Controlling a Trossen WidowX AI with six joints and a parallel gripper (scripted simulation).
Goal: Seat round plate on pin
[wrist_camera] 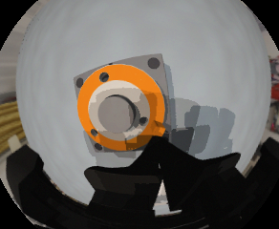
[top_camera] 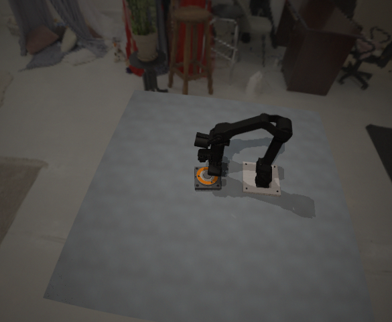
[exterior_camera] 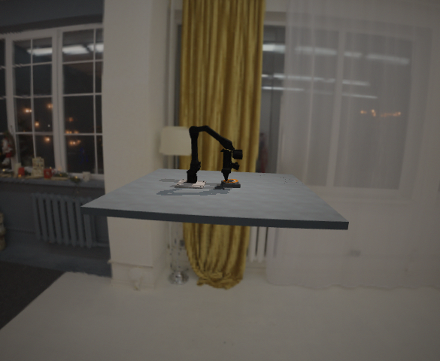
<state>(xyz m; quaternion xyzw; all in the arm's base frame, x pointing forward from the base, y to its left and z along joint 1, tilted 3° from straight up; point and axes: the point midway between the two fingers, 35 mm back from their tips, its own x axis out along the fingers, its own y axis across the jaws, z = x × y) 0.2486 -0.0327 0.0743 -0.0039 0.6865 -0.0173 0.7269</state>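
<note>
Gripper (wrist_camera: 154, 147) closed, holding nothing, tips at the near edge of the orange plate (wrist_camera: 92, 92) on its grey base (wrist_camera: 154, 67). Recommend a gentle sideways nudge, then lifting clear.

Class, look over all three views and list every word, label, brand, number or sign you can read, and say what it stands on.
None: no readable text shows in any view.
Orange plate: plain, no marking.
Grey base: only dark holes, no lettering.
Black arm and its shut fingers: no brand or number visible.
White mounting plate: blank.
Background room items: too blurred to show any writing.
</note>
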